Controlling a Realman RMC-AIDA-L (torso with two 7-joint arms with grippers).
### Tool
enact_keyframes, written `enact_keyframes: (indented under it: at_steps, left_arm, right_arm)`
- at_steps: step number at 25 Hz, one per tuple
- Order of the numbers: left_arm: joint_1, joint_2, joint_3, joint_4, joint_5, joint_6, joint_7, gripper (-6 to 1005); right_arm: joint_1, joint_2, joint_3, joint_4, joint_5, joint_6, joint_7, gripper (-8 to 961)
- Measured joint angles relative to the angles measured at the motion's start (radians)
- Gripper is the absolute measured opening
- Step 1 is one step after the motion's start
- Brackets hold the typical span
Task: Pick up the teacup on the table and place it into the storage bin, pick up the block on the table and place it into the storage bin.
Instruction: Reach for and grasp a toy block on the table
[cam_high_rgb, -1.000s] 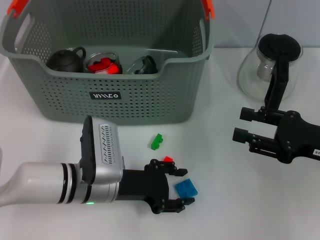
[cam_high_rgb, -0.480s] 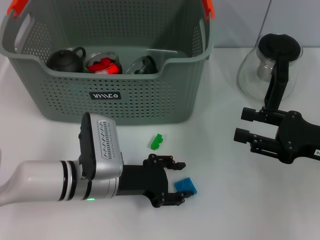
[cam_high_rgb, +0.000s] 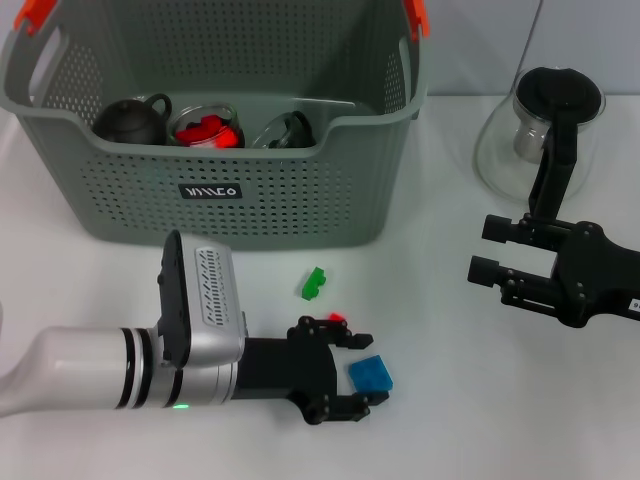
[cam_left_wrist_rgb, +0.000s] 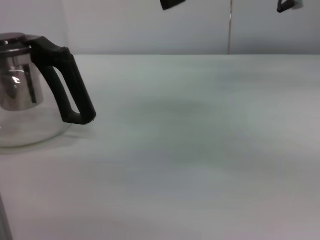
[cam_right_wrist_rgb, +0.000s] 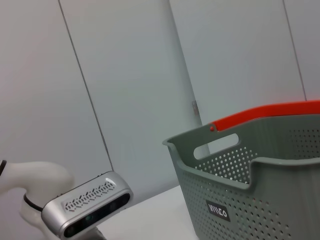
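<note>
Red block peeks (mostly hidden) behind the open left gripper.

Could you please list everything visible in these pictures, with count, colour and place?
storage bin: one, grey, orange clips, far left of table.
teapot: one, black, inside bin.
red item: one, inside bin; kind unclear.
clear item: one, inside bin.
glass pot: one, clear, black handle, far right.
green block: one, before bin.
red block: one, at left claw's finger.
blue block: one, between left claw's fingers.
left claw: open, around blue block.
right claw: open, hovering right.
</note>
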Motion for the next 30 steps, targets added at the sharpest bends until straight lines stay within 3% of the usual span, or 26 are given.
enact_keyframes:
  at_steps: [30]
  left_arm:
    - [0.013,0.0,-0.002,-0.012,-0.002,-0.025,0.0,561]
  right_arm:
    - [0.007,0.0,0.0,-0.001,-0.003,0.0,0.003,674]
